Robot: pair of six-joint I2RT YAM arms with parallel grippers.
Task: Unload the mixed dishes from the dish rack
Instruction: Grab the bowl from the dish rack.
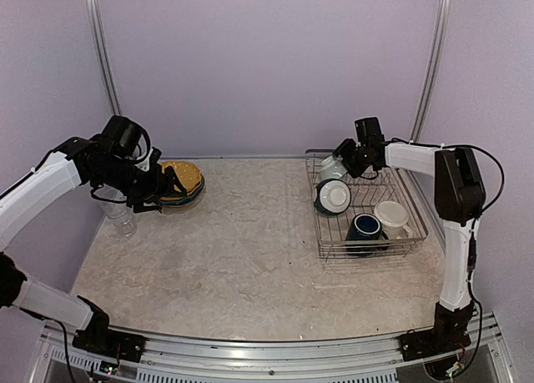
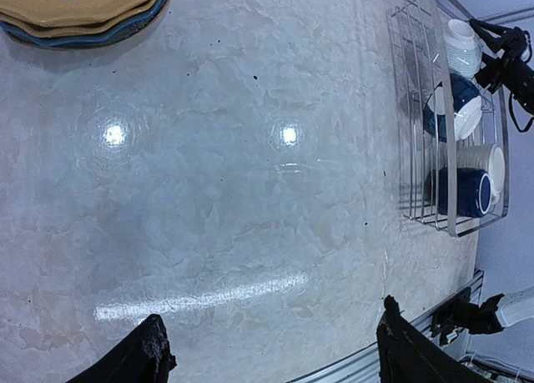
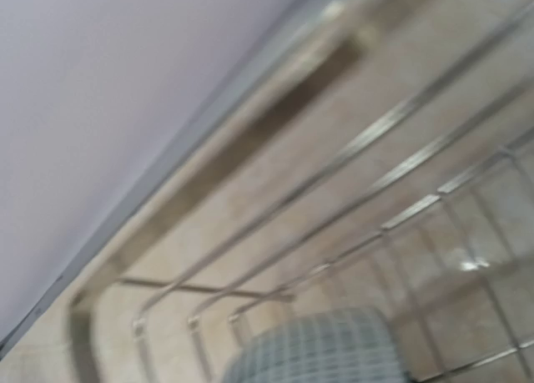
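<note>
- Far left of the rack [image 1: 400, 244], a clear glass [image 1: 122, 218] stands on the table [image 1: 250, 262], under the left arm.
- The left pincer [image 2: 271, 333] hangs well left of the rack, wide, with nothing between its fingers. It has no part in this step.
- The plates [image 1: 182, 184] lie stacked on the table left of the rack, just beside that pincer.
- The step in hand looks like lifting the ribbed cup [image 1: 332, 168] from the rack's far left corner with the right pincer [image 1: 344, 161].
- That pincer is at the cup. I cannot tell whether it grips, since the wrist view is blurred and shows no fingers.
- To do it well, close firmly on the cup's wall before any lift. Then go straight up until the cup clears the tines and the rim wire.
- The bowl [image 1: 332, 197] leans inside the rack, just on the near side of the cup. A sideways pull could knock it.
- The navy mug [image 1: 365, 227] and cream mug [image 1: 390, 214] sit in the rack's near right part, apart from the cup and no hindrance.
- A good drop spot is the table left of the rack, short of the plates.
</note>
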